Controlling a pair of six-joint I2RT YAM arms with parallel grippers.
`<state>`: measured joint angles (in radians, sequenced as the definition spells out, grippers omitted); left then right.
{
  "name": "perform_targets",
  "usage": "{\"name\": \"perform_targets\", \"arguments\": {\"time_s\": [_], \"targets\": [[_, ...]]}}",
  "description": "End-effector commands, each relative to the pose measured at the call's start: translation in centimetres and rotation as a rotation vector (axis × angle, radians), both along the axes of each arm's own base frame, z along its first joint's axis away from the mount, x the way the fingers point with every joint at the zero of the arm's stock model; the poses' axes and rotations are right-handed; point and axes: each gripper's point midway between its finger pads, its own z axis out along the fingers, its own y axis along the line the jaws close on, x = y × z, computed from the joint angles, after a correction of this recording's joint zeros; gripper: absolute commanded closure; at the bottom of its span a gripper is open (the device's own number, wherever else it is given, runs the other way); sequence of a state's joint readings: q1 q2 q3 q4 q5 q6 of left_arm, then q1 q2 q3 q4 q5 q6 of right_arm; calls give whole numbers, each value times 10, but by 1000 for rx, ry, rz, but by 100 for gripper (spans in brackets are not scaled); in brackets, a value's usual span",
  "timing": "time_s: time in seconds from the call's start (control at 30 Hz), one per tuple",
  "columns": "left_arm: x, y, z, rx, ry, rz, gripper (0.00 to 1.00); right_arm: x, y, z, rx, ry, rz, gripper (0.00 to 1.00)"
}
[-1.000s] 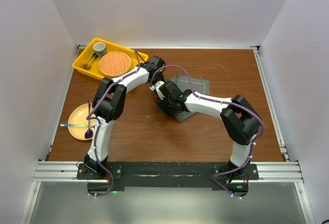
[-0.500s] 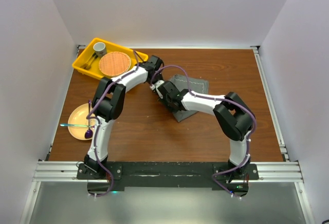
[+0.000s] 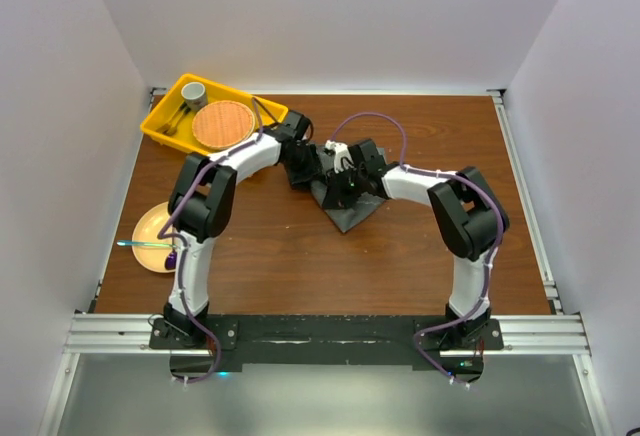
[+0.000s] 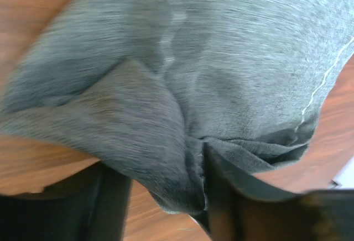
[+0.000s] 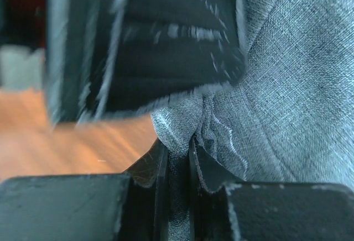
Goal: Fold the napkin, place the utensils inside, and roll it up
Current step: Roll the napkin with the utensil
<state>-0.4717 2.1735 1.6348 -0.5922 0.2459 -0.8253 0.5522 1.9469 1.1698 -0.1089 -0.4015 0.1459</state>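
The left fingers [image 4: 108, 208] are opening around a bunched fold of the napkin [image 3: 345, 214]; the right fingers [image 5: 148, 169], nearly closed, clamp the napkin just beside them.

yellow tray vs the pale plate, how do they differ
The yellow tray is rectangular and deep yellow; the plate is round and paler. The tray sits at the far left corner; the plate lies closer to the near edge. The tray holds a round tan mat and a grey cup; the plate holds a teal-handled utensil. Both rest on the table.
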Motion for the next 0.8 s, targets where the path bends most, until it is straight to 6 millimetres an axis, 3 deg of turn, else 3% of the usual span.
{"name": "perform_targets", "arguments": {"time_s": [0.0,0.07,0.13,0.3,0.33,0.4,0.43,0.5,0.6,0.63,0.7,0.73,0.77], "targets": [[2,24,14,74,-78,-35,29,-69,7,-43,134,381,88,100],[9,27,29,64,-128,-45,17,-73,7,-43,183,441,86,100],[14,30,45,72,-183,-61,13,-75,5,-45,195,487,77,100],[10,39,70,90,-260,-86,17,-73,-5,-54,231,590,28,100],[11,38,88,67,-319,-86,19,-73,-6,-54,231,623,9,100],[0,41,86,52,-319,-80,26,-72,-8,-55,252,674,-8,100],[2,38,101,16,-373,-76,34,-71,-8,-55,253,686,-27,100],[-6,42,101,18,-371,-76,35,-69,-11,-56,252,703,-58,100],[-8,45,111,21,-422,-92,47,-67,-11,-56,267,724,-79,100],[0,37,123,-26,-487,-96,55,-65,-9,-54,284,729,-92,100],[-5,24,115,-108,-478,-137,61,-59,-9,-50,312,725,-114,100],[-2,13,109,-156,-465,-147,72,-57,-9,-51,308,722,-123,100],[-1,10,104,-170,-456,-148,77,-55,-9,-51,303,714,-127,100]]}}
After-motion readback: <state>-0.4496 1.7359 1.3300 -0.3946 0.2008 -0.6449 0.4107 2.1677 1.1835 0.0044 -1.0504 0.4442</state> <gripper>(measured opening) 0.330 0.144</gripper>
